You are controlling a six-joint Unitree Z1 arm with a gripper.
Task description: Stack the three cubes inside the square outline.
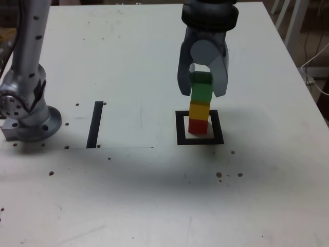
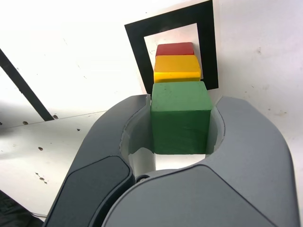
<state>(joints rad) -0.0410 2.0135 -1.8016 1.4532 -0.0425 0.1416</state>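
Gripping green cube (image 1: 201,88) between pincer (image 1: 203,92) jaws, atop yellow cube (image 1: 199,109), red cube (image 1: 198,126), inside square outline (image 1: 200,141)

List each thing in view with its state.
gripper: shut on the green cube.
green cube: on top of the stack, held.
yellow cube: middle, resting on red.
red cube: bottom, inside the outline.
square outline: flat on the table, stack inside.
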